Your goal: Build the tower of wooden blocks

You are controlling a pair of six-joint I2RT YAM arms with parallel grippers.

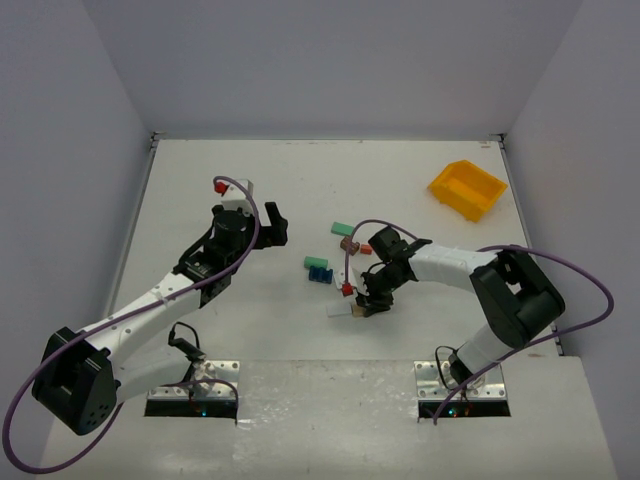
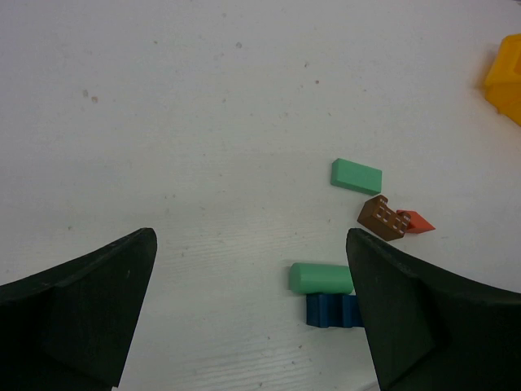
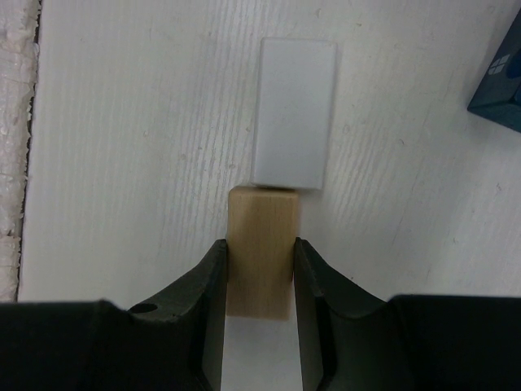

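Right pincer (image 3: 260, 251) clamps tan block (image 3: 260, 220) just beside pale plank (image 3: 295, 114)

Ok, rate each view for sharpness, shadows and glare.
Top external: even soft light, no glare, blocks tiny. Left wrist: table sharp, left gripper open, its fingers black and featureless. Right wrist: tan block in the right gripper crisp, pale plank low in contrast.

No text, label, brand, number or sign can be read in any view; the pale marks on the brown block (image 2: 382, 217) are too small to make out as characters.
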